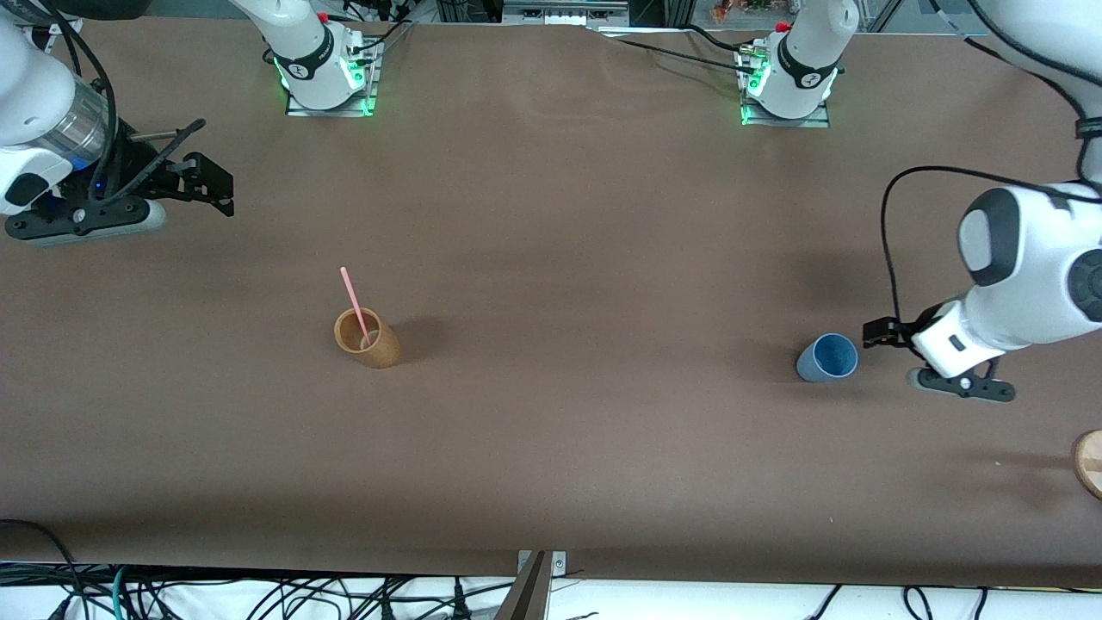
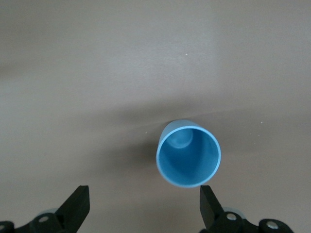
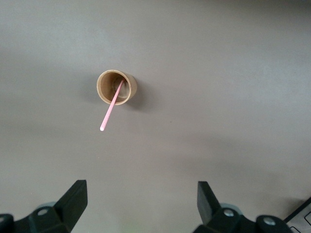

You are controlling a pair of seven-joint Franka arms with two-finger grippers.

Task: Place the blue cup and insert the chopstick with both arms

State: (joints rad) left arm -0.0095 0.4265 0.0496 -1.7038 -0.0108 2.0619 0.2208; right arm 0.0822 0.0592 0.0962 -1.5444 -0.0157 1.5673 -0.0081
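Observation:
The blue cup stands upright on the brown table toward the left arm's end. My left gripper is open and empty right beside it, well above the table. In the left wrist view the blue cup sits just ahead of the open left gripper, close to one fingertip. The pink chopstick leans in the tan cup toward the right arm's end. My right gripper is open and empty, up over the table near its end. The right wrist view shows the chopstick in the tan cup, well ahead of the right gripper.
A round wooden object lies at the table's edge at the left arm's end, nearer the front camera. Cables hang along the table's near edge. The arm bases stand along the table's back.

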